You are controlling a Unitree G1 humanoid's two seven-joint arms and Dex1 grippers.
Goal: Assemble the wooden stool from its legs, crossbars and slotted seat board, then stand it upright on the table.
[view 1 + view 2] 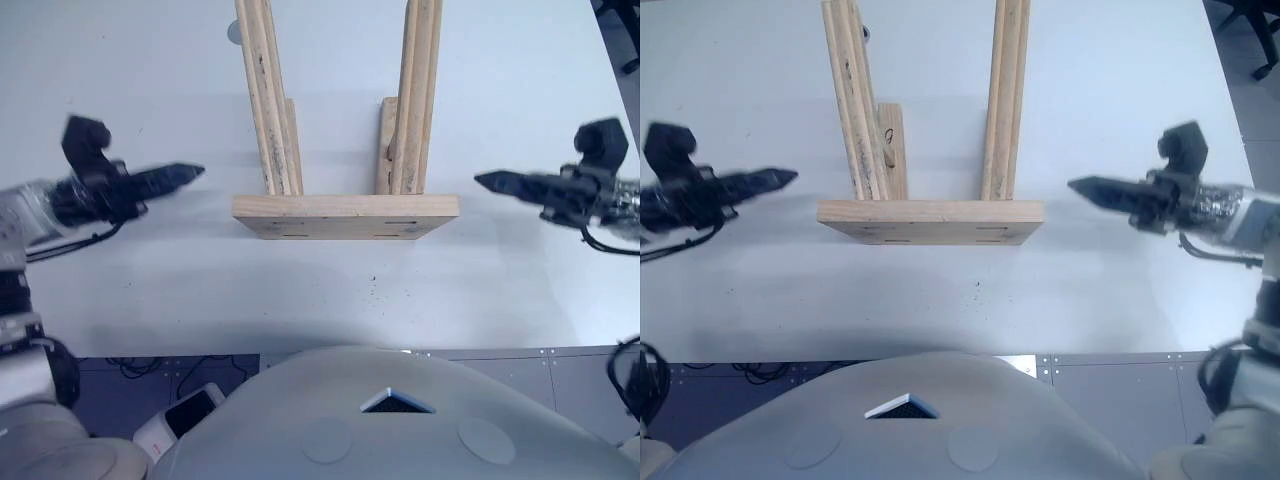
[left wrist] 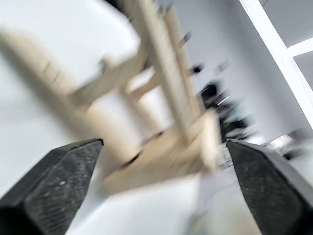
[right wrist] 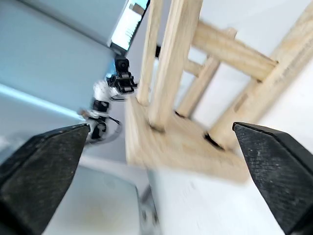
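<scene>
Lying across the white table (image 1: pixel 520 90), the wooden stool (image 1: pixel 415 100) rests on its side between the two tools, with its seat board (image 1: pixel 345 217) nearest the robot and its legs (image 1: pixel 268 100) pointing away. The left tool (image 1: pixel 193 172) and right tool (image 1: pixel 483 181) flank it without touching, both with fingers spread open.

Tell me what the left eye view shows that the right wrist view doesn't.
Left eye view adds most of the stool lying on its side on the table, with the right gripper seen from outside, clear of it. Right wrist view adds a crossbar side-on and that gripper's fingers wide apart. Both share the seat board, legs and the left gripper.
</scene>
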